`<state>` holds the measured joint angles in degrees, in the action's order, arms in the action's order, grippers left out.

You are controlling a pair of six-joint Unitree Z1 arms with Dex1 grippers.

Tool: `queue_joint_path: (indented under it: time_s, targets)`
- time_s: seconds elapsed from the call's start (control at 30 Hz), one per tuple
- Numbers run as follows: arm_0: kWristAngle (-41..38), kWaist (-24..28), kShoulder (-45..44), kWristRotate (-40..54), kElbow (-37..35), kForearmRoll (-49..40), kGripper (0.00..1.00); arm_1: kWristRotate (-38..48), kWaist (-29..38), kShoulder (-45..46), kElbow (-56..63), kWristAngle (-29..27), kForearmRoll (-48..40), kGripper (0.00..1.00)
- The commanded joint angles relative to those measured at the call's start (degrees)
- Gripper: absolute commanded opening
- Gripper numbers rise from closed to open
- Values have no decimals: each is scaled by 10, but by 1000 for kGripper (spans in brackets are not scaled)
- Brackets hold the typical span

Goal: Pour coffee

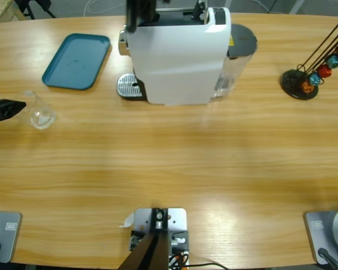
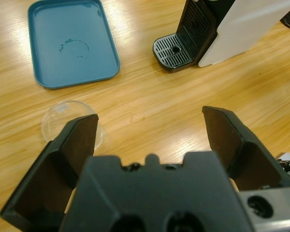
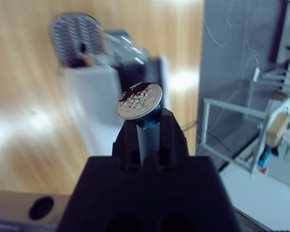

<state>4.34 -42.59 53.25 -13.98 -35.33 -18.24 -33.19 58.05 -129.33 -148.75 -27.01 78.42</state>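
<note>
Overhead, I miss what the wrists show: my right hand (image 3: 144, 123) clenches a blue capsule (image 3: 140, 102), left hand (image 2: 154, 140) released beside the tumbler (image 2: 63, 118).

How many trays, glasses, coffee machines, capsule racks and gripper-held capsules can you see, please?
Teal tray: 1
Clear glass: 1
Coffee machine: 1
Capsule rack: 1
Capsule held in the right gripper: 1
Total: 5

Your left tool (image 1: 5, 108) is cut off at the frame edge up top; coffee machine (image 3: 101, 92) behind the right tool (image 3: 150, 126) is blurred.
</note>
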Motion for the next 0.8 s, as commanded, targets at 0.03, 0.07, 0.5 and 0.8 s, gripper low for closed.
queue_joint_path:
  time_s: [0.03,0.07,0.5,0.8]
  targets:
    - [-6,-2,10,2,15,4,936,21,-18,-28,-6,-62,25,0]
    - [-6,-2,10,2,15,4,936,23,-18,-28,-6,-63,27,0]
    - [-6,-2,10,2,15,4,936,50,22,-51,-39,-62,48,0]
    - [-6,-2,9,2,16,4,936,64,35,-73,-67,-61,62,0]
